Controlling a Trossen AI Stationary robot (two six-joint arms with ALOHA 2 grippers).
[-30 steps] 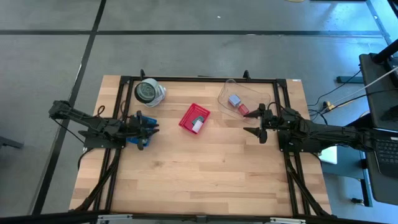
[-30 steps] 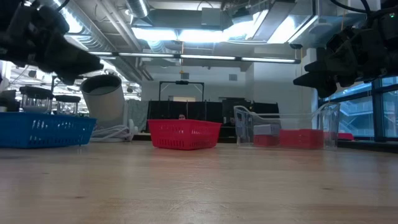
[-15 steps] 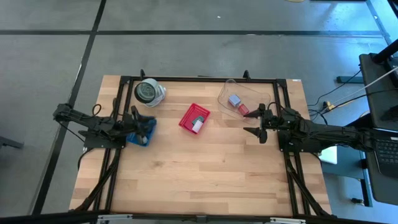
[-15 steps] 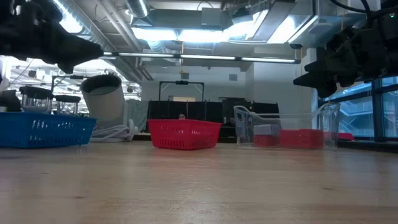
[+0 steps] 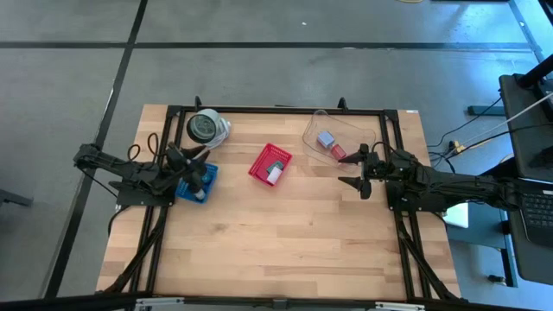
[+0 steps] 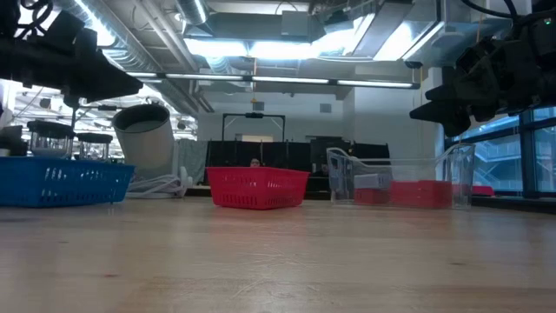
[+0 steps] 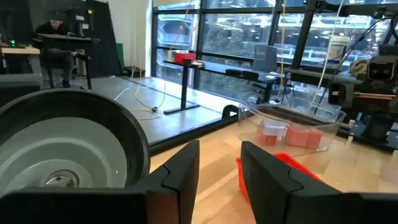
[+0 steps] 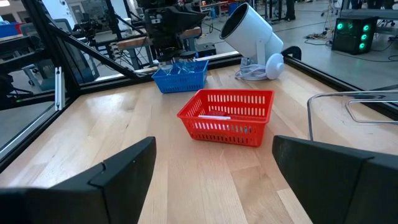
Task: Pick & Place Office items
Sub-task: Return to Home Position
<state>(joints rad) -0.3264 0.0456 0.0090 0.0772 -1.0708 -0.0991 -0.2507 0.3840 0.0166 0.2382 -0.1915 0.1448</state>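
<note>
Rectangle (image 5: 274,174), white, lying in red basket (image 5: 257,167).

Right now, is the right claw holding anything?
No, the right claw is wide open with nothing in it; the basket sits well beyond it.

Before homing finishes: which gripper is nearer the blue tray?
Left. The left gripper hangs over the blue tray, fingers partly closed; the right gripper is far across the table, beside the clear bin.
</note>
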